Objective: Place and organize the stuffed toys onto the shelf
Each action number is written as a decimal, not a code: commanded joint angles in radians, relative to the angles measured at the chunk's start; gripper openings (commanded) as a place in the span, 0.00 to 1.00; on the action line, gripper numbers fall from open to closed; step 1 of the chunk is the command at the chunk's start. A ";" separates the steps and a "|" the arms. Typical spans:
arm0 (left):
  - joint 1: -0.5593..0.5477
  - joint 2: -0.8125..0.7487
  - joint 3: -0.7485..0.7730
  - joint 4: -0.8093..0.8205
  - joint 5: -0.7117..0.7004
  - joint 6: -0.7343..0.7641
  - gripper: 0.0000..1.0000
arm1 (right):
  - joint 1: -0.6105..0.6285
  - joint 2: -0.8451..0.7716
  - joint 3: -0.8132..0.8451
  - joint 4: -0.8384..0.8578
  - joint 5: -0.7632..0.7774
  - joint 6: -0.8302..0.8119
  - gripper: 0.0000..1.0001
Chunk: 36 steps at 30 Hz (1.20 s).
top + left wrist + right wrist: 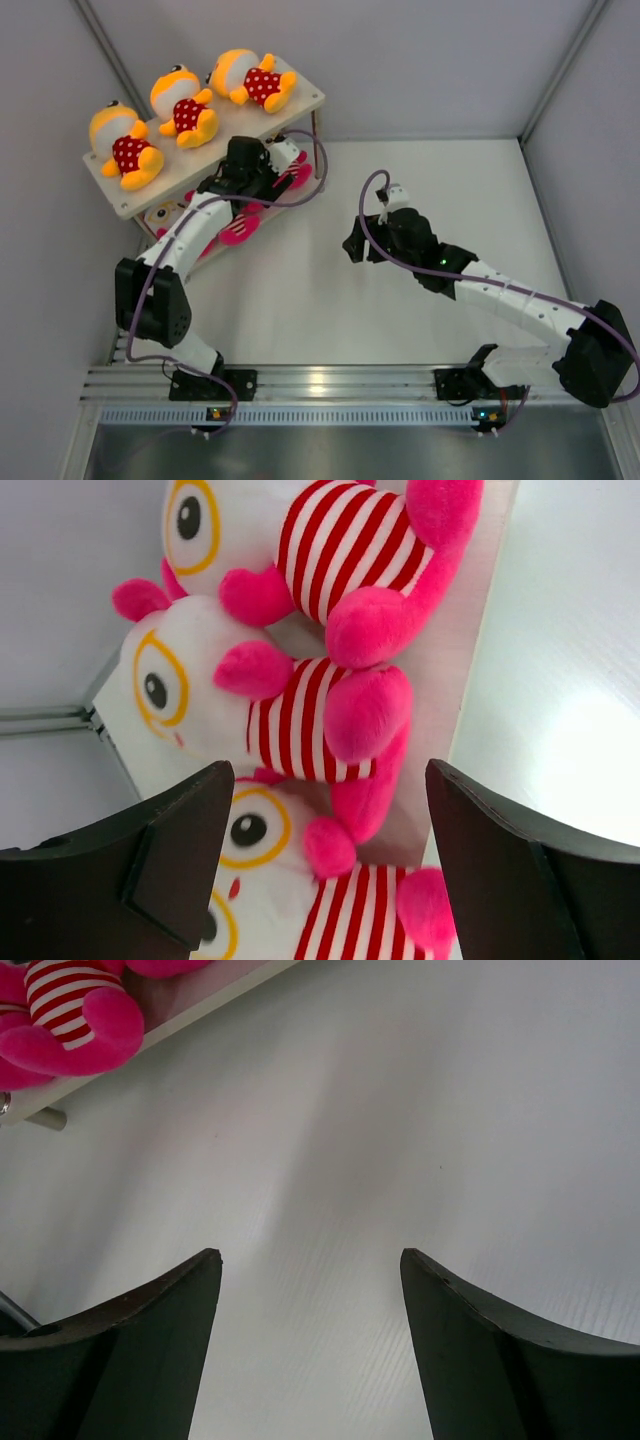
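Three orange-yellow toys in red dotted shirts sit in a row on the shelf's top board (305, 98): left (125, 145), middle (185, 105), right (252, 78). White-faced toys with pink limbs and striped shirts lie on the lower board, mostly hidden under my left arm; pink feet (240, 228) stick out. The left wrist view shows three of them side by side (300, 710). My left gripper (262, 170) is open just over them (330, 772), holding nothing. My right gripper (352, 248) is open and empty above the bare table (310, 1255).
The shelf stands at the back left against the grey wall. The lower board's edge (200, 1005), a thin leg (45, 1118) and one pink toy (70, 1020) show at the top left of the right wrist view. Grey walls enclose the white table (450, 200).
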<state>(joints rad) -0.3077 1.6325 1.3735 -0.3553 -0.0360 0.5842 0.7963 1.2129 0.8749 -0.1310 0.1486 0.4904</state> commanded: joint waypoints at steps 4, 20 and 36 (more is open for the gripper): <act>-0.045 -0.204 -0.010 -0.207 0.068 0.029 0.57 | 0.000 -0.027 -0.005 0.033 -0.003 0.000 0.73; -0.059 -0.307 -0.293 -0.356 0.127 0.075 0.24 | 0.000 0.000 -0.001 0.056 -0.030 0.011 0.73; -0.034 -0.077 -0.295 -0.168 -0.285 0.091 0.08 | -0.002 -0.021 -0.004 0.037 -0.012 0.010 0.73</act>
<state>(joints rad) -0.3592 1.5433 1.0748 -0.6006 -0.2367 0.6563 0.7963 1.2221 0.8745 -0.1200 0.1207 0.4995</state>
